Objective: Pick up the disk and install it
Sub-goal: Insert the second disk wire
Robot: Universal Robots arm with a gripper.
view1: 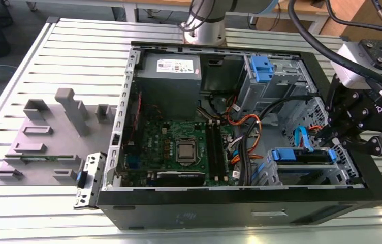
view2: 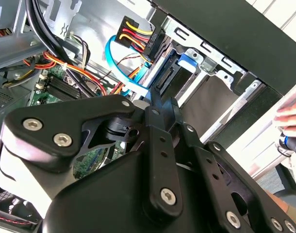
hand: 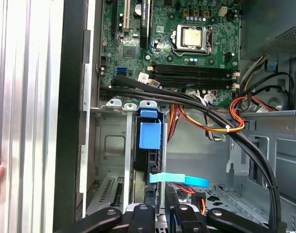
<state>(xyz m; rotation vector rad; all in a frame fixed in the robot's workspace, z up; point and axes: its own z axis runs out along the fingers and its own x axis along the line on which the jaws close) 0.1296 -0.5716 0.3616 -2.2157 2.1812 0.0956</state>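
On the slatted worktop (view1: 62,56), the gripper (view1: 333,133) is hanging over the computer case's (view1: 245,203) disk (hand: 150,136); its jaws' state is unclear.

Claw (view1: 329,136) low on a bent wrist, black fingers (hand: 173,206) nearly together.

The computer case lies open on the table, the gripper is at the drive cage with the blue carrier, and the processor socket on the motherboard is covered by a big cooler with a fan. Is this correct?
Not quite. The processor on the motherboard is bare, with no cooler or fan over it, as the first wrist view shows. The rest holds: the case lies open and the gripper is at the drive cage with the blue carrier.
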